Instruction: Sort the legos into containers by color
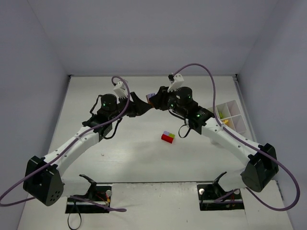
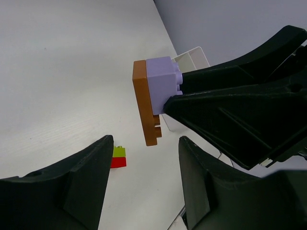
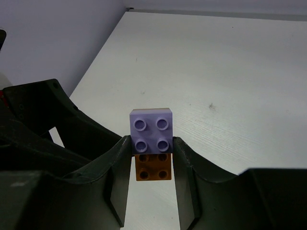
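1. Lavender brick (image 3: 151,127), with four studs facing the right wrist camera, sits clamped between the two fingers of the right end effector (image 3: 151,141), which is closed on its sides.
2. Joined to it is a brown brick (image 3: 153,168), fixed to the face opposite the studs. It reaches lower than the lavender one and hangs free of the fingers.
3. The top view shows this joined pair held in the air over the far middle of the white counter (image 1: 144,153), where the two arms meet tip to tip.
4. The left end effector (image 2: 146,143) is open, its dark fingers spread wide with nothing between them. From its wrist view the brown brick's lower end lines up with the gap, and neither finger touches it.
5. A small stack of legos (image 1: 168,137) rests on the counter, near the middle and well apart from both end effectors. Lime green sits on red, and the top view shows a paler bit at one end whose colour I cannot make out.
6. The white divided tray (image 1: 237,108) stands at the right edge of the counter, beside the right forearm. A few yellow-orange and green pieces show in its left compartments, too small to count.
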You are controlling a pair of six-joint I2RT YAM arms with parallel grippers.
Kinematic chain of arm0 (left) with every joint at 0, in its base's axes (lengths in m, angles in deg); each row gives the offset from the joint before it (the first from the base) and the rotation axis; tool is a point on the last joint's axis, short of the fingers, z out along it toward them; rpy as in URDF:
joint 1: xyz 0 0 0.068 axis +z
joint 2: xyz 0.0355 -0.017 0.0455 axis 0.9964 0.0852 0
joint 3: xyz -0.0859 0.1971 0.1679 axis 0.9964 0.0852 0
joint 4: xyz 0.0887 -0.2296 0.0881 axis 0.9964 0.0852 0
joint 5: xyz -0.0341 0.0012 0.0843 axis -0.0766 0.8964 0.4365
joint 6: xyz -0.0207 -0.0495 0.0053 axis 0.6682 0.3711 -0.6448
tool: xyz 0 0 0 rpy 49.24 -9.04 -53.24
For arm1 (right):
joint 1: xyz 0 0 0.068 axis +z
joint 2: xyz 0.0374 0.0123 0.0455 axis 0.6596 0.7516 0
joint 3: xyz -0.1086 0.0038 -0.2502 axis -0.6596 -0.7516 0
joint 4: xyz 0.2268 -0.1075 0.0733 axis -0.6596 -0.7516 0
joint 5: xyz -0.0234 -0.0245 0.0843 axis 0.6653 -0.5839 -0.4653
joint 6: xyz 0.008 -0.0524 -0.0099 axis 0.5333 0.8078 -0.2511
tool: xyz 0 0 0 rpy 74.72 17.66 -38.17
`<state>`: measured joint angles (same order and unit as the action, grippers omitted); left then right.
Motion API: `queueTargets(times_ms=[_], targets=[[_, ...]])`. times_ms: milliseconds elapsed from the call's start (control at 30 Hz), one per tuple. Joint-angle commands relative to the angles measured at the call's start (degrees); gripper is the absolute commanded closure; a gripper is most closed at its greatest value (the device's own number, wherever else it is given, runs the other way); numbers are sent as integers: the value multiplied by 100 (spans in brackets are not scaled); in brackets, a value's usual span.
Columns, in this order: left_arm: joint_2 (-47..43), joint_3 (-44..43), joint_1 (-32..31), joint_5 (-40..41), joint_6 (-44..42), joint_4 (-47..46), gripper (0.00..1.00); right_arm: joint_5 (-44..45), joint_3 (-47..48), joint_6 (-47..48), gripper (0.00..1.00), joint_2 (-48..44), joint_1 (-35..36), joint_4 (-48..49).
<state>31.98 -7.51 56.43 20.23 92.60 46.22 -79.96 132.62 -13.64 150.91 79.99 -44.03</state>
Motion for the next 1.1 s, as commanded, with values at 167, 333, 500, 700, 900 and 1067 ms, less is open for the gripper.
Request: queueTargets(times_ms=[167,333,500,700,900,1067], targets=[[208,-476,-155,157,6,-592,55,-112,-88,-183,100,-234,48,818],[243,-449,-234,403,-126,-644,64,-139,-141,-244,100,-251,57,818],[340,-572,-348,667,-345,-504,77,-182,-141,-253,100,-216,92,818],[401,-563,-383,939,-355,-188,95,-156,-106,-131,100,-225,101,704],[428,-493,-374,1274,-381,349,99,248,-88,229,100,-470,-39,168],[568,-449,-348,1344,-284,507,99,468,-211,300,100,-804,-514,-341]])
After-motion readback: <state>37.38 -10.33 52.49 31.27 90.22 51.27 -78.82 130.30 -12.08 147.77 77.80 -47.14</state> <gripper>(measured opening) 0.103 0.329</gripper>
